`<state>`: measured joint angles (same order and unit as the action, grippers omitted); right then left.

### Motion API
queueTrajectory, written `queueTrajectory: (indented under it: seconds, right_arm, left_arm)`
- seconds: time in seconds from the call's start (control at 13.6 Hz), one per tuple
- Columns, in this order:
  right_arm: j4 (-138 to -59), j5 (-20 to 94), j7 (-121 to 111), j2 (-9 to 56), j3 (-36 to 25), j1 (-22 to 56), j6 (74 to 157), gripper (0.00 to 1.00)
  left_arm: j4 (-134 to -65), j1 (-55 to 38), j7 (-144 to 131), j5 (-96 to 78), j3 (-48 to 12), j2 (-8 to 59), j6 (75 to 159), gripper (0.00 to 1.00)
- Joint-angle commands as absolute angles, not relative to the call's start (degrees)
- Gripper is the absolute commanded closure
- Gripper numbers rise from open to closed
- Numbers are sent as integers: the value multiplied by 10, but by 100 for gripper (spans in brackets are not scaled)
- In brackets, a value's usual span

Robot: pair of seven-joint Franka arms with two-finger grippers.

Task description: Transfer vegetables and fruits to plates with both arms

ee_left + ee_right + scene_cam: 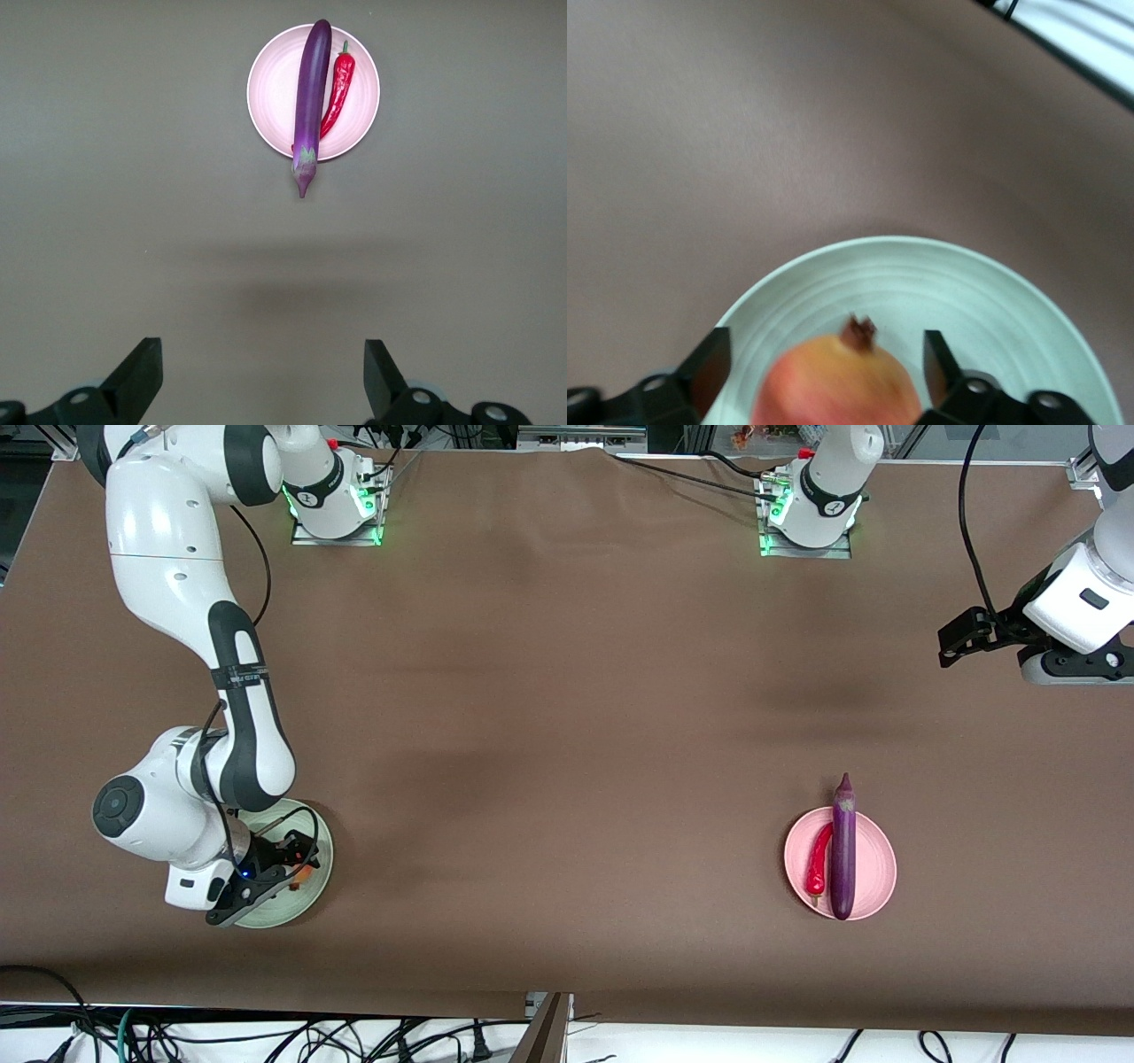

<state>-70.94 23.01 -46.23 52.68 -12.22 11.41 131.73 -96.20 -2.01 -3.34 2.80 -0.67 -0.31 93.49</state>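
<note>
The right pincer (282, 865) was found low over the mint green plate (312, 893), which lay on the brown surface (549, 735) toward the right arm's end and near the front camera. In the right wrist view its two fingers (707, 367) were seen spread apart, one on either side of the pomegranate-like fruit (837, 386). The fruit lay within the plate (939, 292), its small dark nub turned upward. A narrow gap could be made out between each finger and the fruit's skin, though whether contact was made lower down could not be told. In the front view only a sliver of orange-red was visible beneath the pincer, the rest being covered by the wrist.

The left pincer (961, 636) was held in the air over bare surface at the left arm's end of the table, with the arm waiting. In the left wrist view its fingers (137, 376) were seen spread wide, with nothing between them.

The pink plate (877, 859) lay toward the left arm's end, near the front camera. The purple eggplant (842, 846) was laid across it, with its capped end reaching over the rim farther from the front camera. The red chili pepper (819, 861) was laid just beside the eggplant on the same plate, on the side toward the right arm's end.
</note>
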Motion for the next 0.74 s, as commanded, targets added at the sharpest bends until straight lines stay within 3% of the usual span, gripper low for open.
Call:
queueTrajectory:
  seconds: [0.0, 0.29, 0.66]
  right_arm:
    - [-708, 244, -469, 470, -119, 113, 1240, 0]
    - [-616, 243, -349, 433, -133, 110, 1023, 0]
    - [-614, 157, -153, 325, -143, 120, 860, 0]
  left_arm:
    - [-968, -13, -23, 16, -19, -15, 920, 0]
    - [-960, -8, -23, 13, -18, -8, 921, 0]
    - [-959, -7, -22, 13, -16, -5, 918, 0]
